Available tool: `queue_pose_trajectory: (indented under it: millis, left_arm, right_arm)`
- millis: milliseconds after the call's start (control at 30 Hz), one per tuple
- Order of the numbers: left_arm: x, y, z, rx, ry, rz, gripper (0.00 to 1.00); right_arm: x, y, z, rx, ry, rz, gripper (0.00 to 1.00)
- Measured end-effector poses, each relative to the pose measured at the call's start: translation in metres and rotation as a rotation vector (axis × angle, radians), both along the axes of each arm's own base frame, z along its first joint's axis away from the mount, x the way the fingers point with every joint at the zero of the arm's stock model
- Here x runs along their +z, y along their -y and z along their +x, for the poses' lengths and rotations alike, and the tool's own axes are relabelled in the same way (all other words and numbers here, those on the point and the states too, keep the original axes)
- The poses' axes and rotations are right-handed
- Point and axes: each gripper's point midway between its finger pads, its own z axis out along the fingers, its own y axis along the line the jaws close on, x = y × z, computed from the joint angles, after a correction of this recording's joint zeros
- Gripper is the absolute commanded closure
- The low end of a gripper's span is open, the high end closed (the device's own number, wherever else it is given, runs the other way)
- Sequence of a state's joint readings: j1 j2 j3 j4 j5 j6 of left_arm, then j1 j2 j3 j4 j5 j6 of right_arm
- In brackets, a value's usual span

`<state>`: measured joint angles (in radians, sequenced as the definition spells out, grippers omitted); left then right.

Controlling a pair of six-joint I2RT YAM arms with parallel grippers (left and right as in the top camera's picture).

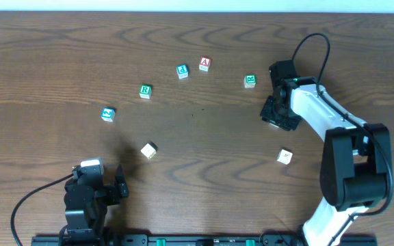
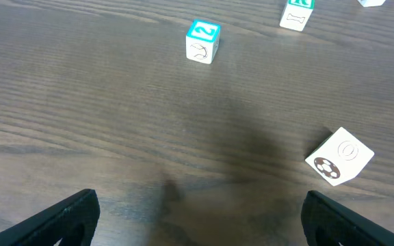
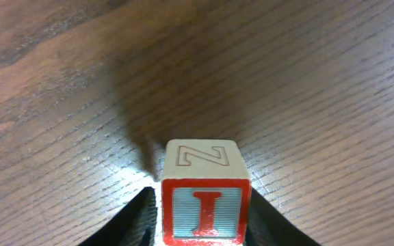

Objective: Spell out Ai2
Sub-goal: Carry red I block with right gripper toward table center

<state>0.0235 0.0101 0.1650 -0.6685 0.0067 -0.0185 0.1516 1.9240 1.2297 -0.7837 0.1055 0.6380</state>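
1. my right gripper (image 1: pixel 278 115) sits right of the middle of the table (image 1: pixel 204 130). in the right wrist view its fingers (image 3: pixel 134 220) stand open on both sides of the i cube (image 3: pixel 204 205).
2. the red i faces my wrist camera, and the face above it carries an outlined z. i cannot tell whether this cube rests on the wood or hangs just off it.
3. from overhead the i cube is hidden under my right gripper.
4. the a cube (image 1: pixel 204 64) lies toward the far edge, just right of the blue d cube (image 1: pixel 182 71) and well apart from my right gripper.
5. the 2 cube (image 1: pixel 108 114) stands alone on the left side. in the left wrist view it is well ahead of my fingers, touching nothing.
6. my left gripper (image 2: pixel 200 229) is at the near left edge with its fingers spread wide and only bare wood between them.
7. the green r cube (image 1: pixel 146 91) lies between the 2 cube and the d cube.
8. another green-lettered cube (image 1: pixel 250 80) lies near my right arm.
9. one pale cube (image 1: pixel 148 150) sits tilted near my left gripper, and another pale cube (image 1: pixel 284 156) lies on the right.
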Motion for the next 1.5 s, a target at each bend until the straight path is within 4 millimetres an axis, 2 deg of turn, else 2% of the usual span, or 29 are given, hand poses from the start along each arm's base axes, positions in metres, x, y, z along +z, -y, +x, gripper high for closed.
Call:
queue_pose_trajectory:
  millis: [367, 467, 567, 700, 967, 1100, 1200, 1333, 1500]
  left_arm:
    - [0.000, 0.000, 0.000, 0.000, 0.000, 0.000, 0.05]
    - [0.000, 0.000, 0.000, 0.000, 0.000, 0.000, 0.05]
    - [0.000, 0.000, 0.000, 0.000, 0.000, 0.000, 0.05]
    - [0.000, 0.000, 0.000, 0.000, 0.000, 0.000, 0.05]
    - [0.000, 0.000, 0.000, 0.000, 0.000, 0.000, 0.04]
    - [0.000, 0.000, 0.000, 0.000, 0.000, 0.000, 0.05]
    - [0.000, 0.000, 0.000, 0.000, 0.000, 0.000, 0.05]
    - [0.000, 0.000, 0.000, 0.000, 0.000, 0.000, 0.05]
    - [0.000, 0.000, 0.000, 0.001, 0.000, 0.000, 0.05]
  right_arm:
    - [0.001, -0.002, 0.009, 0.068, 0.032, 0.001, 0.62]
    - [0.001, -0.008, 0.014, 0.118, 0.050, 0.020, 0.66]
    - [0.002, -0.021, 0.018, 0.187, 0.068, 0.050, 0.68]
    - [0.003, -0.048, 0.016, 0.299, 0.075, 0.073, 0.68]
    - [0.005, -0.127, -0.007, 0.564, 0.071, 0.091, 0.71]
    - [0.022, -0.178, -0.016, 0.697, 0.109, 0.107, 0.72]
    - [0.045, -0.215, -0.018, 0.774, 0.157, 0.112, 0.74]
    - [0.070, -0.237, -0.014, 0.801, 0.215, 0.087, 0.74]
    - [0.092, -0.245, 0.001, 0.740, 0.274, 0.089, 0.74]
